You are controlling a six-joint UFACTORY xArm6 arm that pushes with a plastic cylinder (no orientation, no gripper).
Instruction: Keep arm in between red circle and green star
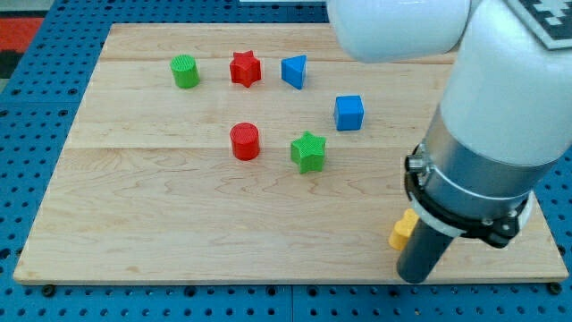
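Near the desk's point(161, 233) front right corner, my tip point(418, 275) rests on the wood, touching or just beside a yellow block point(403, 230) on its left whose shape is partly hidden. With no end effector fitted, only a straight rod, nothing spreads or pinches. Mid-desk, the red circle point(244, 141) sits left of the green star point(308, 151), close but apart, both well away from my tip. Farther back stand a green cylinder point(185, 71), red star point(245, 68), blue triangle point(294, 71) and blue cube point(349, 113).
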